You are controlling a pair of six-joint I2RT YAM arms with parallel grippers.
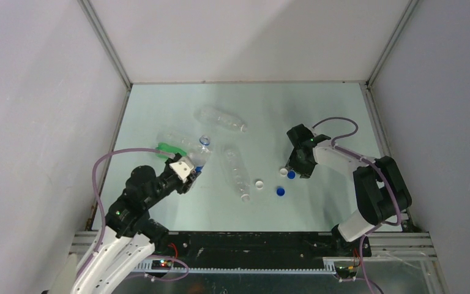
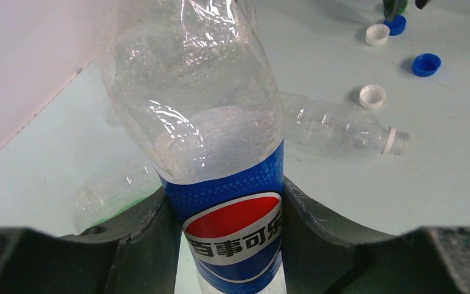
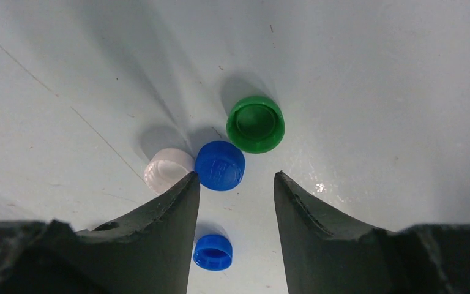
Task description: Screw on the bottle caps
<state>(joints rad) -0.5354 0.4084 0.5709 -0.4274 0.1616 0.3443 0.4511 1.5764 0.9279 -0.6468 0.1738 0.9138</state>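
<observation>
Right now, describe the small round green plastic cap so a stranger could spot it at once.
Look on the pale table's right half, where the right arm's open jaws point down. Just past their tips lie a round white plastic cap, a blue cap and, beyond it, the green plastic cap. It is the only green one there.

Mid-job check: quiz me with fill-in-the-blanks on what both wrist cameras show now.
1. The left gripper holds the bottle labelled ___.
2. Nearest the green cap lies a cap coloured ___.
3. The right gripper, holding nothing, has its jaws ___.
Missing words: Pepsi; blue; open.
</observation>
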